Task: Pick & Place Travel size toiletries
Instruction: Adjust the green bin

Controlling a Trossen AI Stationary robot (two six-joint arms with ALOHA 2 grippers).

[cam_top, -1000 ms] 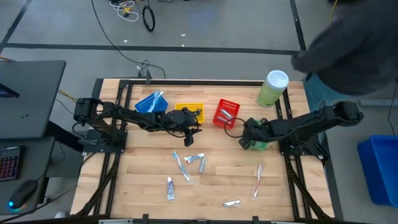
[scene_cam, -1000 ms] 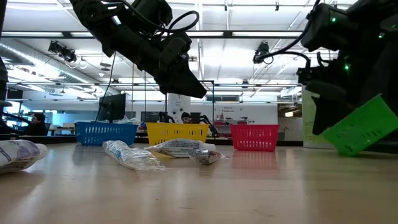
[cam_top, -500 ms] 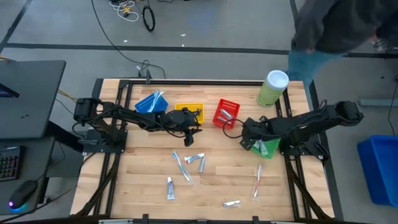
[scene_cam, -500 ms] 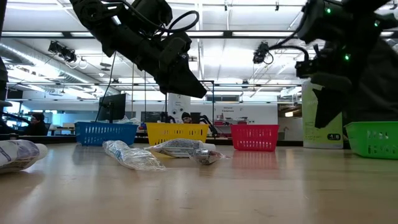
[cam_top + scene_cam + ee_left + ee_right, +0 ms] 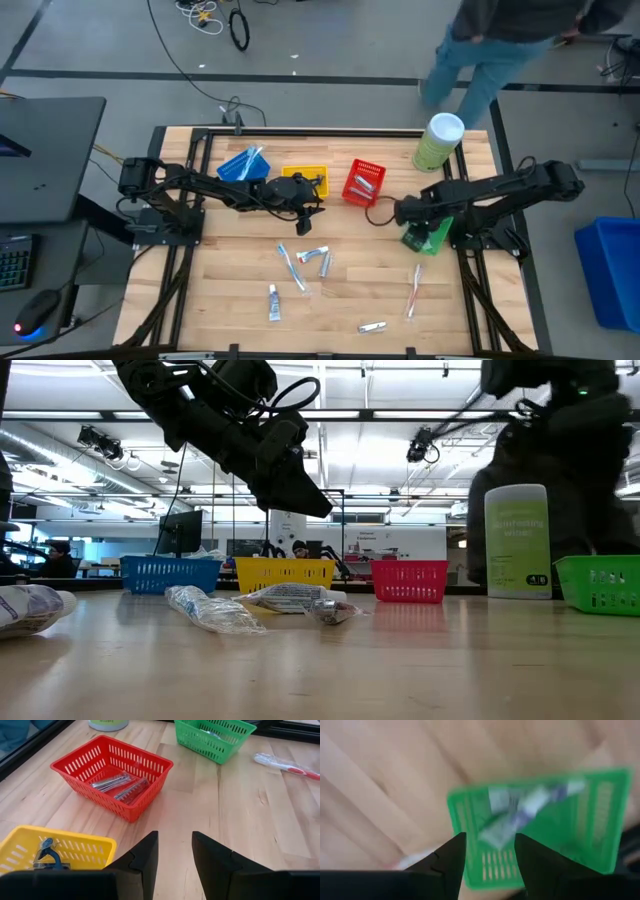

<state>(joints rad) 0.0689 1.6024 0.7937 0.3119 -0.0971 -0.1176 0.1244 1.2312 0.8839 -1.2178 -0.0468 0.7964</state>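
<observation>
The travel size toiletries (image 5: 300, 262) are seen scattered over the near half of the wooden table (image 5: 230, 290). A wrapped toothbrush (image 5: 292, 268) lies with its long axis running diagonally away from the bins, and two small tubes (image 5: 318, 257) lie just beside it, one crosswise, one nearly upright in the high view. A white tube (image 5: 272, 301) is laid lengthwise toward the table's near edge. A short silver tube (image 5: 373, 326) lies crosswise near that edge. A second toothbrush (image 5: 414, 288) with red marks is angled steeply on the right side. More items are held in the red bin (image 5: 112, 776), where slim silvery pieces lie parallel, pointing along the bin's diagonal. A wrapped piece lies slantwise in the green bin (image 5: 540, 825), blurred beyond naming.

The left gripper (image 5: 172, 865) hangs above the table just in front of the yellow bin (image 5: 55, 852), its fingers parted by a narrow gap and holding nothing. The right gripper (image 5: 487, 857) is held above the green bin, its fingers apart and empty.

The blue bin (image 5: 243, 164) stands at the row's left end; a slim white-and-blue item lies in it. The pale-green canister (image 5: 438, 142) stands upright at the far right corner. A person (image 5: 500, 40) is cut off by the high view's upper edge. In the low view the right arm is largely a dark mass.
</observation>
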